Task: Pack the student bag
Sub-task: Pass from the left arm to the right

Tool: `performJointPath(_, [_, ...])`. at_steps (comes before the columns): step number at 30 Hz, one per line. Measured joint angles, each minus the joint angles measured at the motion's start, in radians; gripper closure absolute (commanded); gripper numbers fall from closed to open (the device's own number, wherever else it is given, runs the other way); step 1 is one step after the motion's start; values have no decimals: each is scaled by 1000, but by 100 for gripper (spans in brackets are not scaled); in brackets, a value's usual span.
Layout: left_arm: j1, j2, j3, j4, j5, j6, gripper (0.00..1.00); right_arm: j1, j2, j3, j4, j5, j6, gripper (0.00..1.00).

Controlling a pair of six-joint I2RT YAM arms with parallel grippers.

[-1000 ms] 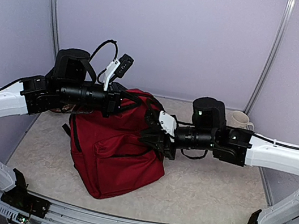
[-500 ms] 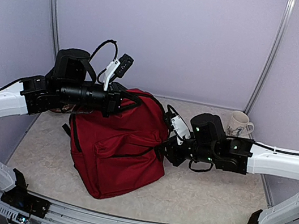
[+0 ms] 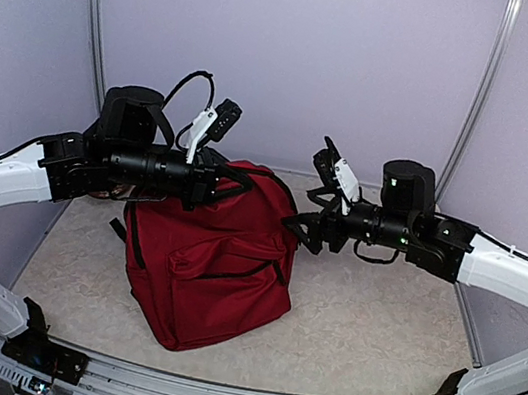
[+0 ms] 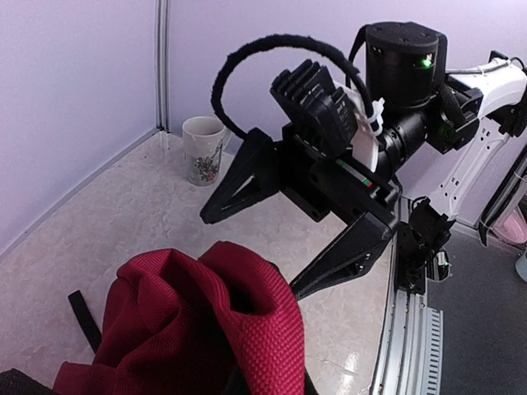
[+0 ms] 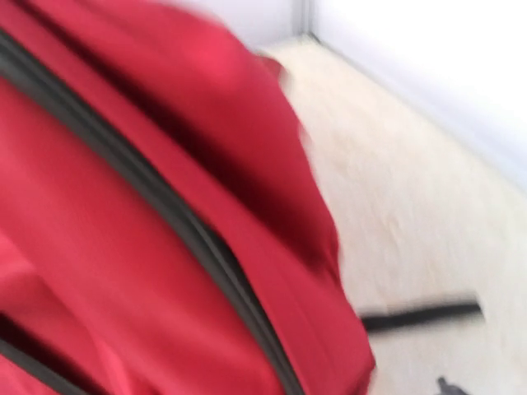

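The student bag (image 3: 211, 270) stands on the pale table (image 3: 376, 318), left of centre, its front pocket facing the near edge and its black straps trailing at the left side. The top is pulled up into a bunched peak of dark-red fabric.

The left gripper (image 3: 224, 183) reaches in from the left and is clamped closed on that peak. The left wrist view shows the gathered cloth rising right in front of the lens, though the fingers themselves are hidden under it.

The right gripper (image 3: 307, 182) hangs just beside the bag's upper right shoulder with its jaws spread wide and nothing between them. One finger points left and the other slants down toward the fabric (whether that lower tip grazes the cloth cannot be told). A looped black cable arcs over its wrist.

The right wrist view is blurred. It shows only red fabric crossed by a dark zipper line, with a black strap (image 5: 420, 314) lying on the table past the bag's edge.

A white patterned mug (image 4: 202, 148) stands upright in the far right corner of the table, well apart from the bag.
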State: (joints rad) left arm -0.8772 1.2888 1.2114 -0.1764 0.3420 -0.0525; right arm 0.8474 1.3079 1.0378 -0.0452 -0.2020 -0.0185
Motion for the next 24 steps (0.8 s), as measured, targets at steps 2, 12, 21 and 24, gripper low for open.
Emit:
performJointPath(2, [-5, 2, 2, -6, 7, 18, 100, 0, 33, 51, 3, -41, -53, 1])
performJointPath(12, [-33, -24, -22, -43, 50, 138, 100, -1, 277, 293, -106, -205, -212, 91])
performJointPath(21, [-40, -86, -33, -24, -91, 191, 41, 0, 231, 246, -119, -249, -93, 100])
performJointPath(24, [-41, -87, 0, -19, -196, 187, 37, 2, 200, 216, -97, -166, 1, 100])
